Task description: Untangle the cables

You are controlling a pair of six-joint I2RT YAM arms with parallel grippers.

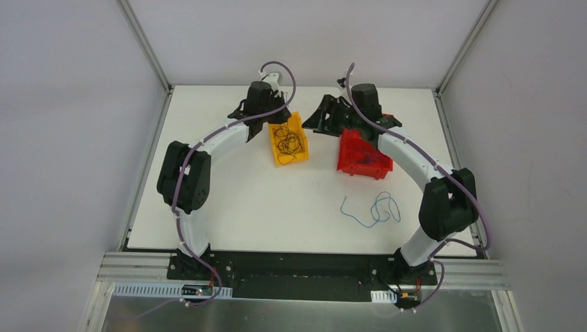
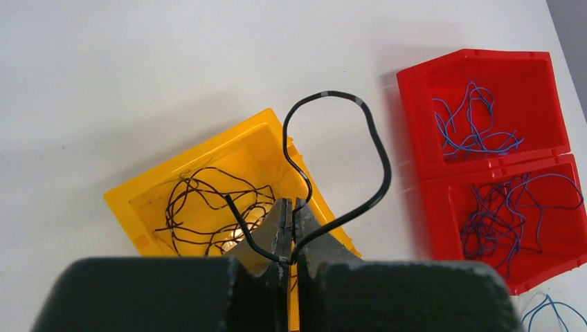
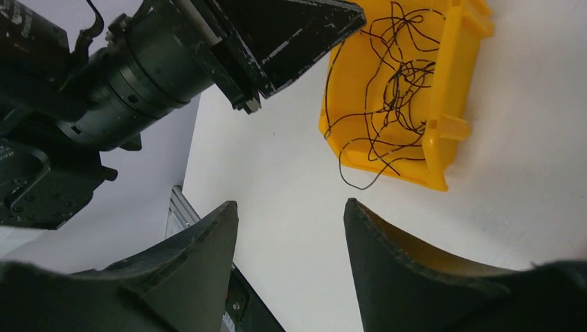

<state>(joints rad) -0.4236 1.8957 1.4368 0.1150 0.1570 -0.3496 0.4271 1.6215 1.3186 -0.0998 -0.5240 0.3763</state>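
Landmark for all positions: the yellow bin [image 2: 124, 211] on the bench [image 1: 263, 207].

**Left gripper** [image 2: 292, 211]: sits over the far rim of the yellow bin. Its jaws are pressed together on a single black strand [image 2: 339, 93]. From the pinch the strand rises in a tall open loop that leans toward the red bin [image 2: 495, 164]. A short tail curls back toward the yellow bin's interior.

**Right gripper** [image 3: 291, 203]: just beside the yellow bin on the red-bin side. Its jaws are apart with nothing between them, and it faces the left arm's fingers.

**Where the cables are:**
- The black cables [image 2: 208, 207] lie in a loose nest on the yellow bin's floor. The right wrist view shows one strand spilling over the rim.
- The blue cables [image 2: 477, 128] lie in both compartments of the red bin, near the yellow bin on its right.
- One loose blue cable [image 1: 377, 209] lies on the bench, well apart from the yellow bin, toward the right arm's base.

**Handling (judgement):**
- The strands look very light and springy. The held one keeps its loop in the air, so it has some stiffness and a set curl.
- They are thin and probably slick, so a strand could slip through the pads or drag its neighbours up with it.
- The best hold is likely on the raised loop itself, clear of the nest. The right gripper could close there on one strand only.
- A slow, steady draw away from the yellow bin seems wiser than a quick pull, which could tighten a snag or tip the light bin.
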